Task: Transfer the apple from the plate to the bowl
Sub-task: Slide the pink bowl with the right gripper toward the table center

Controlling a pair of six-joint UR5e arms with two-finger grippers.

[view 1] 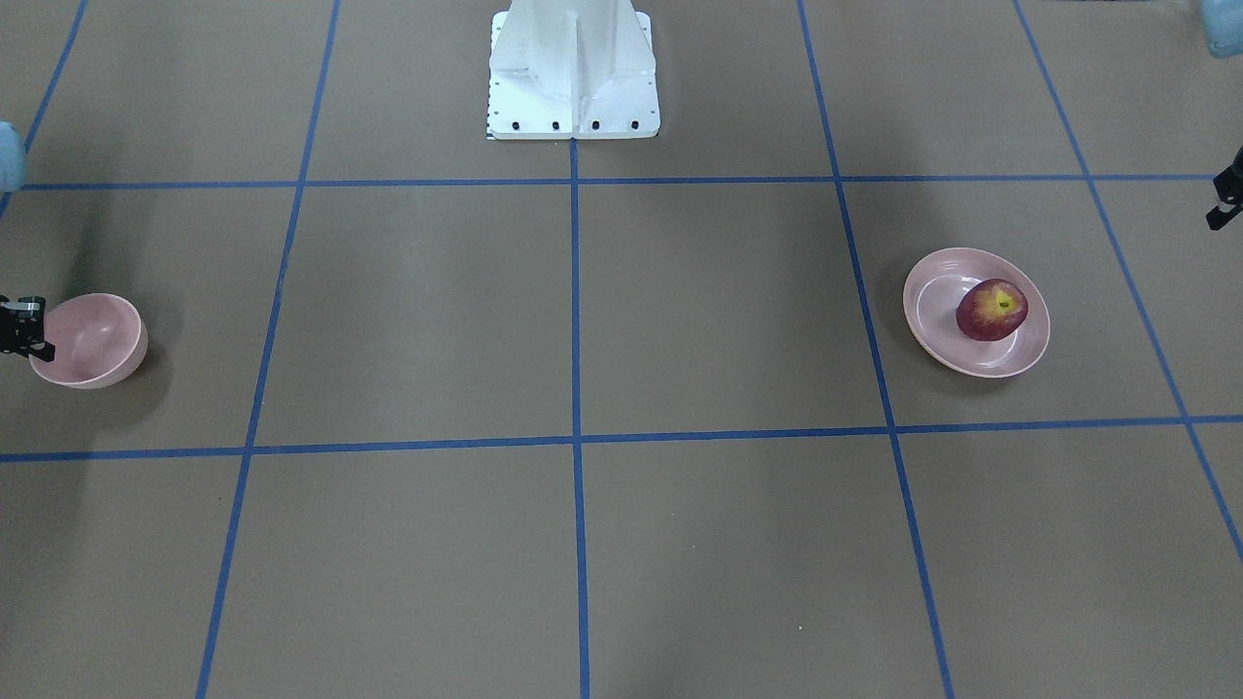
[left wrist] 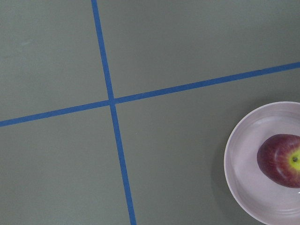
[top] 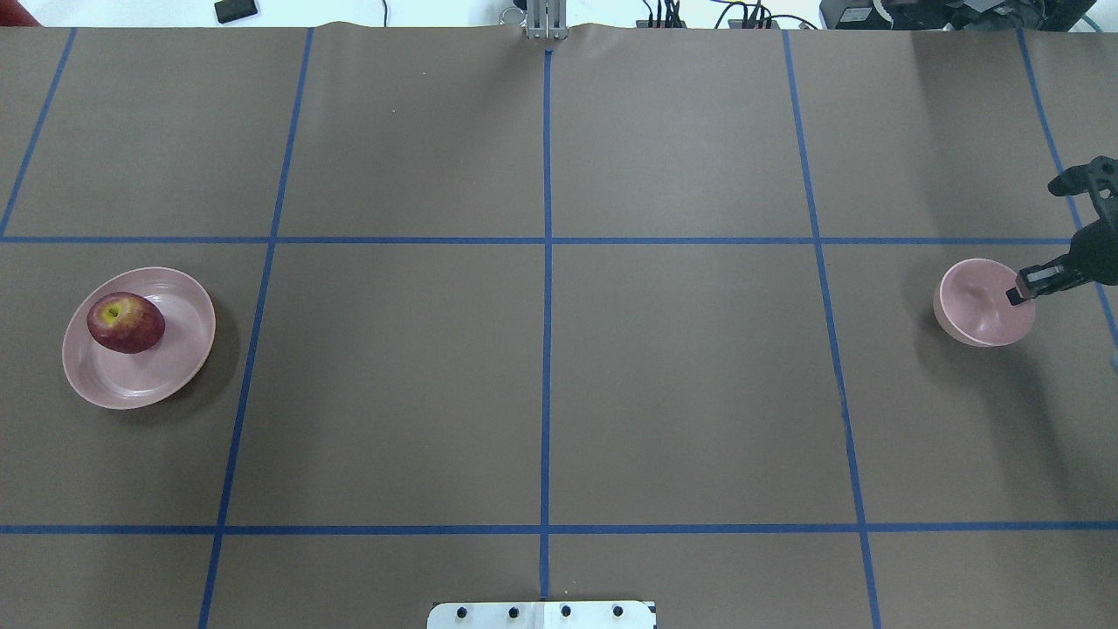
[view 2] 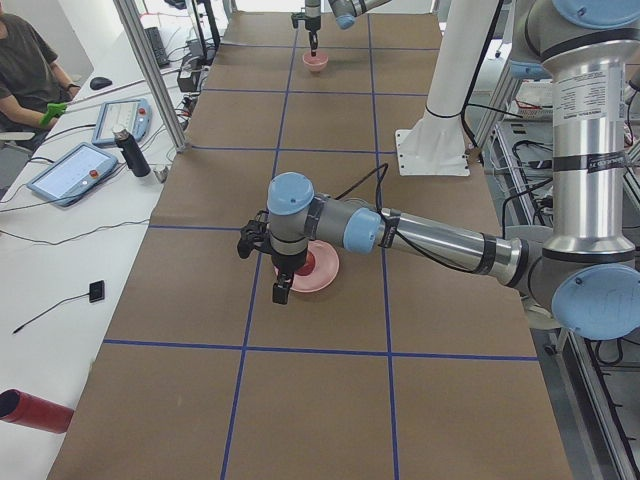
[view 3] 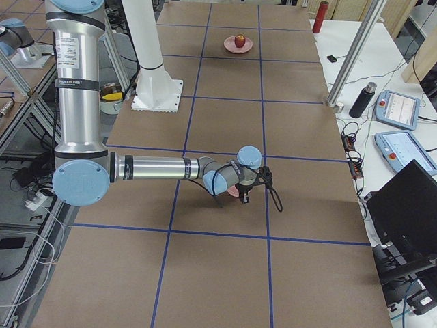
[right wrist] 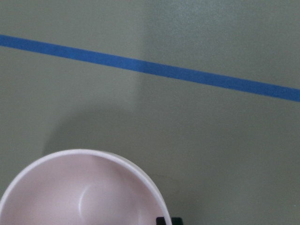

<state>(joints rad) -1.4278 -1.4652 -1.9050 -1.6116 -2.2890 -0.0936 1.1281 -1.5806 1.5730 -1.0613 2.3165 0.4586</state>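
A: Brown paper table (view 1: 719, 311), blue tape grid (view 1: 575, 291) across it, the robot's white pedestal (view 1: 573, 68) at the back edge. Where's our fruit?

B: The apple (view 1: 991, 309) is on the plate (view 1: 932, 291), sitting off-centre inside the raised rim. It's dark red, with the yellow stem patch facing up. That's the robot's left end of the table.

A: And the bowl (view 1: 92, 340)?

B: Way over at the robot's right end, well apart from the plate, with the centre tape line between them.

A: Let's talk grippers.

B: The right gripper (top: 1038, 240) is at the bowl. Its jaws are nearly shut. One fingertip (top: 1016, 295) is right at the bowl's rim, on the side away from the plate. The other is on the other side of the bowl's wall. That tip touches the rim too. It's gripping the bowl.

A: And the left gripper (view 2: 265, 270)?

B: It hangs over the table close by the plate on its outstretched arm, clear of the apple. Only a sliver shows at the front camera's edge, and its wrist camera catches just plate and apple in a corner. Its jaws are spread wide.

A: Anything off the paper?

B: On the side bench there are two tablets (view 3: 399, 109) and a dark bottle (view 3: 360, 101). A seated person (view 2: 20, 60) is at the far corner.
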